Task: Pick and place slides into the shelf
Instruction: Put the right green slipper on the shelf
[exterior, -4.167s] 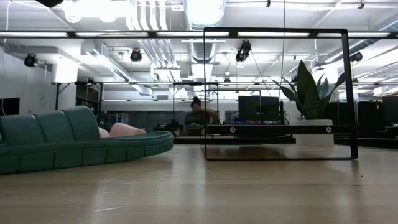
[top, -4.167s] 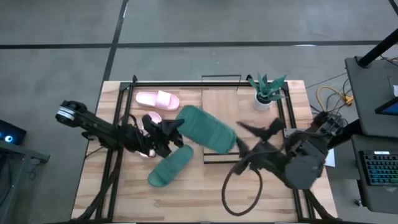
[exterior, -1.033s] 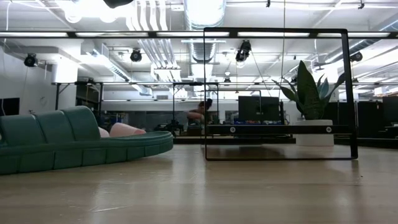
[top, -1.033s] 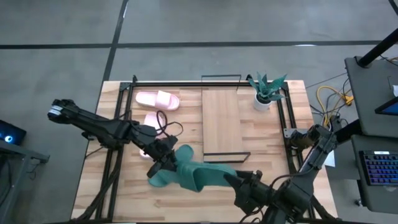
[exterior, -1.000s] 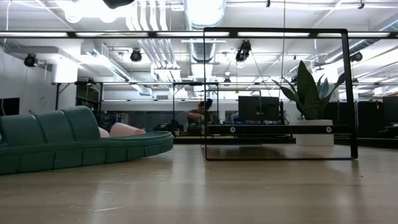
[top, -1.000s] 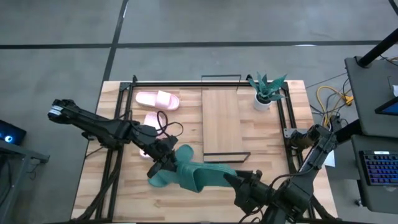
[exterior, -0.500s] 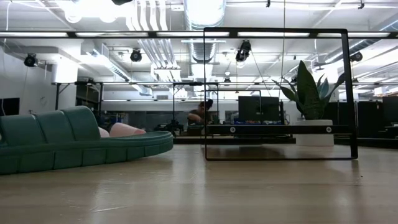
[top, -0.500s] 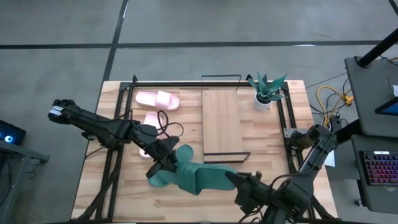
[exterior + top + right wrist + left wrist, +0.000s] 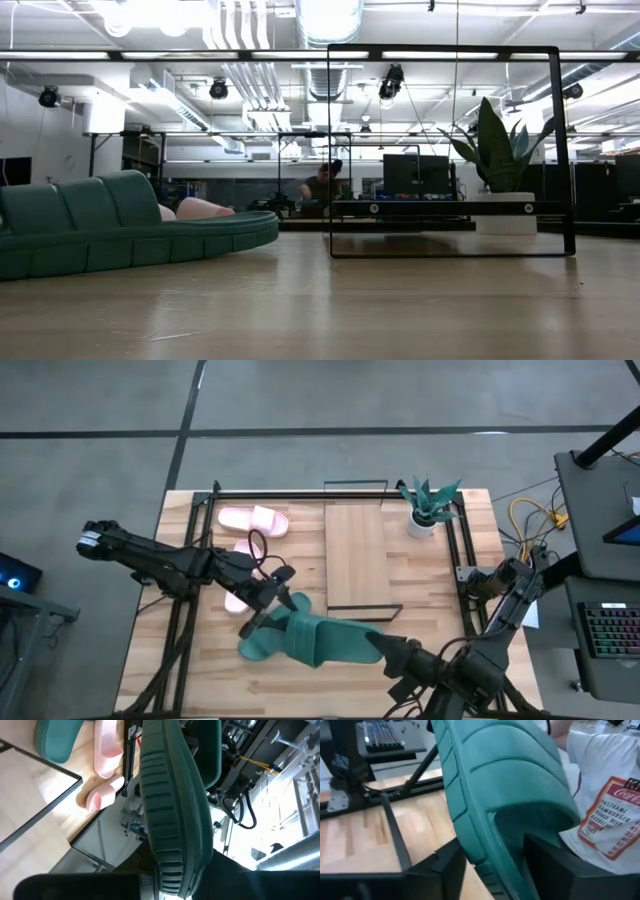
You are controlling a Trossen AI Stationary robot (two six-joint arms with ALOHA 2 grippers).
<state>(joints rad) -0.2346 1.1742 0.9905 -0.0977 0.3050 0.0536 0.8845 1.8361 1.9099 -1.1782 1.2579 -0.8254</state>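
- When you check the high view, the right gripper (image 9: pixel 388 652) sits at the near edge of the counter (image 9: pixel 420 595), clamped on one end of the held teal slide (image 9: pixel 330 642).
- That slide lies almost level high above the counter, in front of the shelf (image 9: pixel 357 550) and not on it.
- Left gripper (image 9: pixel 268 605) is at the slide's other end, fingers spread wide, gripping nothing.
- Second teal slide (image 9: pixel 256 646) lies flat on the counter, partly under the held one.
- Two pink slides (image 9: pixel 253 520) are left of the shelf: one in the clear near the far edge, the other mostly hidden by the left arm.
- Shelf plank is bare; potted plant (image 9: pixel 428 508) stands just beside its far right corner.
- Low view: no gripper in it. Second teal slide (image 9: pixel 110 225) lies at left with a pink one (image 9: pixel 200 208) behind it. Shelf's black wire frame (image 9: pixel 552 150) stands at right, plant (image 9: pixel 497 150) behind it. A person (image 9: pixel 323 185) is far back in the room.
- Left wrist view: held teal slide (image 9: pixel 505 785) runs up between the two fingers (image 9: pixel 442 867), with a dark gap on one side, so no grip. A person's white printed shirt (image 9: pixel 607 795) is close behind it.
- Right wrist view: held teal slide (image 9: pixel 170 815) comes straight out of the gripper, pinched tight at its base. Both pink slides (image 9: pixel 106 755) and the second teal slide (image 9: pixel 56 740) lie on the counter beyond it.
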